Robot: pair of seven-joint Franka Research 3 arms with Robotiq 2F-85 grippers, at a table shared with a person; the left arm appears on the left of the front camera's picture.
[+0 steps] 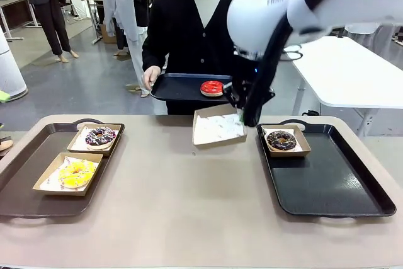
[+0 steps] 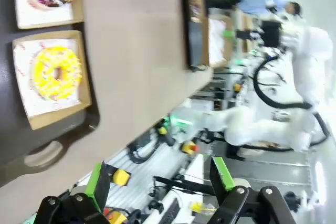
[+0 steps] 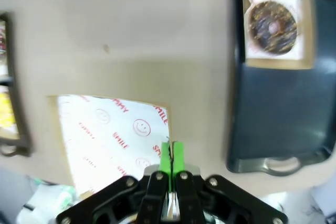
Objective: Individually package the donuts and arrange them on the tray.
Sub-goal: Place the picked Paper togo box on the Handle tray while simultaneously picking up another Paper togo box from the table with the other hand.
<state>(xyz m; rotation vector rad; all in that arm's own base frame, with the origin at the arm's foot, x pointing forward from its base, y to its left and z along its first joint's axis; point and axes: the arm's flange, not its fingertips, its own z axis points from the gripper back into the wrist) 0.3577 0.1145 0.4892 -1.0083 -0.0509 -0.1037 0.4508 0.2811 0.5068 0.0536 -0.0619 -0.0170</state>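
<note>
While the right hand (image 1: 241, 116) pinches the empty box (image 1: 218, 127) by its far right rim and the left hand (image 2: 157, 182) gapes, the soft, glossy red donut (image 1: 211, 87) looks fragile, best held lightly across its outer edges.

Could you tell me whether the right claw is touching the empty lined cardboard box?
Touching. In the right wrist view, the right claw is pinched shut on the edge of the empty box; the front view shows that box tilted, lifted by its right side.
</note>
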